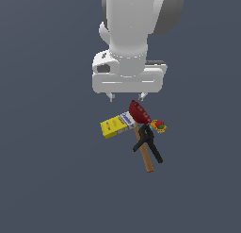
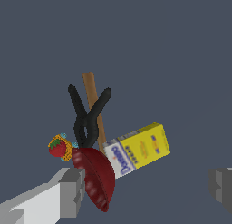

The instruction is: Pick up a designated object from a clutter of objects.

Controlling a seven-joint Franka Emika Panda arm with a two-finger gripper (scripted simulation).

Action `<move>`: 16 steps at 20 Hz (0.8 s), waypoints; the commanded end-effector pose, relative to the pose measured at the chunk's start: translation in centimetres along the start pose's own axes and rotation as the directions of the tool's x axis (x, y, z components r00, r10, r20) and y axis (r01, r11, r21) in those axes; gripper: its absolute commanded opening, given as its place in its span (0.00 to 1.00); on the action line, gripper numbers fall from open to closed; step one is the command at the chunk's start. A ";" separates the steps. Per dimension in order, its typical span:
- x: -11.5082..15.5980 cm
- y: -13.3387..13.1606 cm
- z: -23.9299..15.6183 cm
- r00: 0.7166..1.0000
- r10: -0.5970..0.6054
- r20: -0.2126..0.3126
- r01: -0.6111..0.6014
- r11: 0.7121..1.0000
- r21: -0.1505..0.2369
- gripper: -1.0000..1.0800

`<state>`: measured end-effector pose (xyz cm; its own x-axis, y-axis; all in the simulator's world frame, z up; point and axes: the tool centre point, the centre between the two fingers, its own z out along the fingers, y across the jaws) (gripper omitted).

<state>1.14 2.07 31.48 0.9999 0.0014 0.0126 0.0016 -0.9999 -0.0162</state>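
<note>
Arm hangs over the heap, gripper spread wide, nothing between its fingers. Landmark: the bowl, dark red, tipped on edge. Box, yellow with a blue-white end, touches the bowl on the exterior view's left. Stick, brown, runs out from under the bowl. Clamp, black, lies across the stick, near the bowl. Strawberry sits just beside the bowl on the exterior view's right, against an orange piece.
</note>
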 end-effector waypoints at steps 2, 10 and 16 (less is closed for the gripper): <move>0.0 0.0 -0.1 1.000 0.000 -0.001 0.000 1.000 0.000 0.96; 0.1 -1.4 1.5 1.000 0.014 0.000 -0.014 1.000 0.000 0.96; 0.1 -4.2 4.6 0.999 0.045 0.003 -0.045 0.999 -0.002 0.96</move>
<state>1.34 5.50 27.83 0.9993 -0.0354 0.0104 -0.0353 -0.9993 -0.0155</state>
